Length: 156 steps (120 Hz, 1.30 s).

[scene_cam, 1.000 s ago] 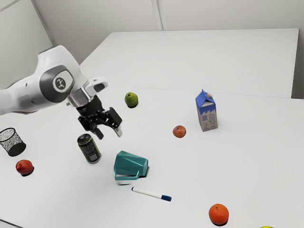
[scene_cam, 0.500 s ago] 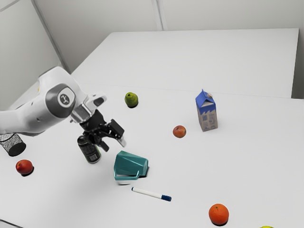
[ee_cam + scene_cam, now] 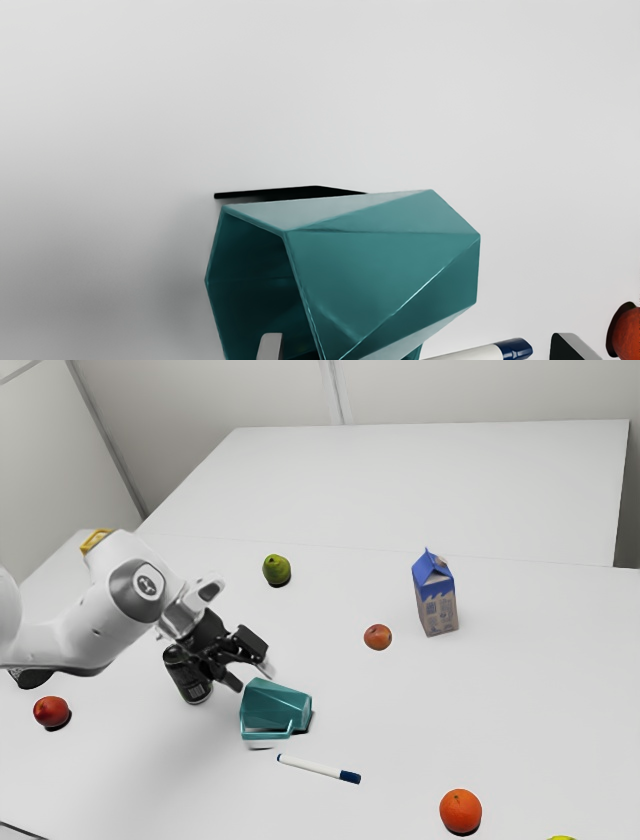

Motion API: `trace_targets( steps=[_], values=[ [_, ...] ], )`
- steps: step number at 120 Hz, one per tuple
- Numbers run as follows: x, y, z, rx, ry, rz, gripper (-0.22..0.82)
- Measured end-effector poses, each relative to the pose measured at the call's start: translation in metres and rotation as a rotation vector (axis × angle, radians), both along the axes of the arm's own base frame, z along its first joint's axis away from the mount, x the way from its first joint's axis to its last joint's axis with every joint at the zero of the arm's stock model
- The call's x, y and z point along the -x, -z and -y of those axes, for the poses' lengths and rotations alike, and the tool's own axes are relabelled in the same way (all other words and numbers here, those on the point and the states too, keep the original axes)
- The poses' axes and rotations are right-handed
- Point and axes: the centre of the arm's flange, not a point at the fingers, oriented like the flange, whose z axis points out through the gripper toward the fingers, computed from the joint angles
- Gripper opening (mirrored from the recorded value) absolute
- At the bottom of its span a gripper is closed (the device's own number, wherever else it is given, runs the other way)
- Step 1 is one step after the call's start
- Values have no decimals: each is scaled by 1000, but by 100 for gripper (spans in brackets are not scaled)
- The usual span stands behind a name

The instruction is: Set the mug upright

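At the exterior view's left, the arm (image 3: 75,635) has come down since the earlier frame, and its gripper (image 3: 253,677) has moved lower and a little toward the exterior view's right, nearer the mug (image 3: 275,705). The arm now covers most of the bin (image 3: 33,678), leaving part of its base in sight, and the gripper still overlaps the upper part of the can (image 3: 187,678). The mug has stayed as it was, lying on its side on the table (image 3: 520,710), with the marker (image 3: 318,768) near it; the milk carton (image 3: 437,605) and the orange (image 3: 461,811) have not shifted. The arm bends at the wrist, its hand slanting down and toward the exterior view's right, with the fingertips just beside the mug. In the wrist view, the gripper's (image 3: 422,347) jaws stand wide, holding nothing: one fingertip shows in front of the mug's open mouth, the other well apart from it, past the mug's base and near the marker's blue cap. The mug lies tipped over, its mouth toward the first fingertip's side.
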Motion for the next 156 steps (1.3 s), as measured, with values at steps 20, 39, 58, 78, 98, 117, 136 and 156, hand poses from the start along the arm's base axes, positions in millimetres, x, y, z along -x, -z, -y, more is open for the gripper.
trace_targets(
  steps=[20, 39, 58, 78, 98, 117, 136, 156],
  values=[
    [5, 17, -2, 52, -28, 11, 58],
    [4, 22, -3, 91, -38, 44, 58],
    [6, 28, -5, 126, -45, 70, 58],
    [8, 33, -7, 154, -45, 96, 58],
    [12, 41, -9, 190, -57, 119, 57],
    [16, 52, -8, 236, -80, 140, 56],
    [17, 56, -8, 261, -78, 173, 37],
    [16, 55, -9, 262, -53, 209, 7]
  ],
)
